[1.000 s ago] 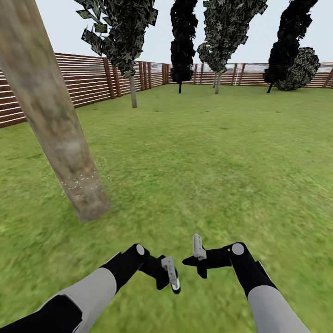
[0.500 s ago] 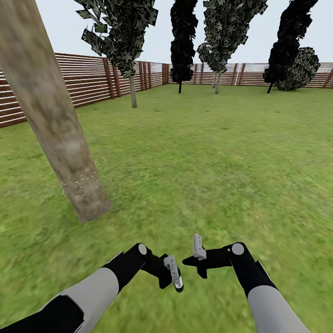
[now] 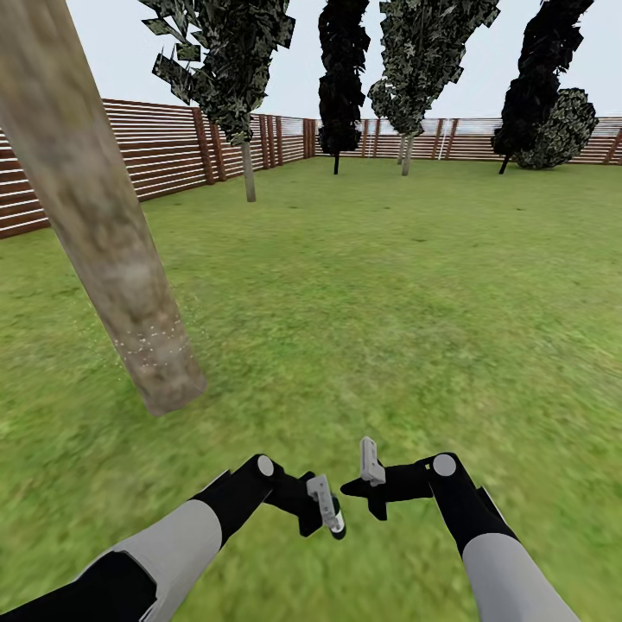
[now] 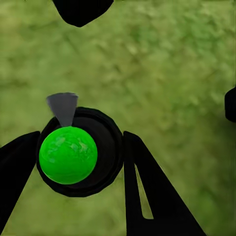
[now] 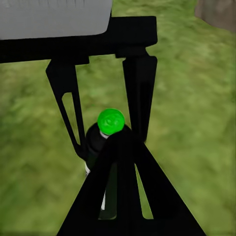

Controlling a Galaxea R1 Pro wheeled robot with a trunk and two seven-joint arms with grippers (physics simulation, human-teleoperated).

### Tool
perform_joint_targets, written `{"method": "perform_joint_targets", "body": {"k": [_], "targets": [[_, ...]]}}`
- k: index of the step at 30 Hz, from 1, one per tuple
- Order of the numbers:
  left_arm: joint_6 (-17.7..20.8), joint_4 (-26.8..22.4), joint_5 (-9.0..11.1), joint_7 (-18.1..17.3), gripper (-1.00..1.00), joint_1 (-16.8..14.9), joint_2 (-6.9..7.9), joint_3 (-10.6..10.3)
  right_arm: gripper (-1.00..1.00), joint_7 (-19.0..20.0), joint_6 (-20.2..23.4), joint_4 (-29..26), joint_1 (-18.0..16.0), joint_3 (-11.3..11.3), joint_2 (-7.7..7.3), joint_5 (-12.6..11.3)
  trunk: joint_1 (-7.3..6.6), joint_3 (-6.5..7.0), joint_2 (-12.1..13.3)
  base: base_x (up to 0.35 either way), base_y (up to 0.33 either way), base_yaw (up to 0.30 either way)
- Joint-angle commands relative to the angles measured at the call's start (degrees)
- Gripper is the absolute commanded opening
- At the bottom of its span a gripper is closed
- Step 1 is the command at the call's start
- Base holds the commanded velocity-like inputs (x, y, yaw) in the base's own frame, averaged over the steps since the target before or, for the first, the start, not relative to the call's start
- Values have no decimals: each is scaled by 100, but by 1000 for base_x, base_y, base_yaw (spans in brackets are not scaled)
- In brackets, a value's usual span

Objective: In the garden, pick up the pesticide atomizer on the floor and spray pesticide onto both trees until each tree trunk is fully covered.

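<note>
My left gripper (image 3: 332, 517) is shut on the pesticide atomizer (image 4: 78, 151), a small dark bottle that shows a bright green round top. Its two black fingers (image 4: 147, 187) press the bottle's sides. It hangs low over the grass of the garden (image 3: 389, 285). My right gripper (image 3: 347, 489) points at it from close by, apart from it, its fingers together and holding nothing. The right wrist view looks past those joined fingertips (image 5: 123, 147) at the atomizer (image 5: 109, 123). A thick mottled tree trunk (image 3: 104, 233) leans at the left, with white specks low on it. The floor is in view.
A brown slat fence (image 3: 164, 147) rings the lawn. A thinner pale trunk (image 3: 249, 171) stands by the left fence and another tree (image 3: 406, 155) at the back. Black columnar trees (image 3: 339, 78) and a dark shrub (image 3: 561, 130) line the far side. Open grass lies ahead and right.
My left gripper has edged slightly to the right and up with the atomizer in it. The right arm and the view have stayed still.
</note>
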Motion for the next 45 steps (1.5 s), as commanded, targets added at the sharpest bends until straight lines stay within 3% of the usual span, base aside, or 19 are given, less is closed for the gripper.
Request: {"method": "perform_joint_targets", "body": {"k": [1,10,14,15,45], "targets": [[-11,-8,-1,-16,-100,-2,0,5,-100,23,-30,-6,-4,-34,10,41,-1,-5,-2,0,0,0],[-13,-17,44,-16,-100,-2,0,5,-100,23,-30,-6,-4,-34,10,41,-1,-5,-2,0,0,0],[-189,-1,440,-16,-100,-2,0,-1,-100,23,-30,-6,-4,-34,10,41,-1,-5,-2,0,0,0],[-209,5,462,-16,-100,-2,0,0,-100,23,-30,-6,-4,-34,10,41,-1,-5,-2,0,0,0],[-259,1,540,-25,-100,-2,0,5,-100,22,-30,2,-4,-34,10,41,-1,-5,-2,0,0,0]]}}
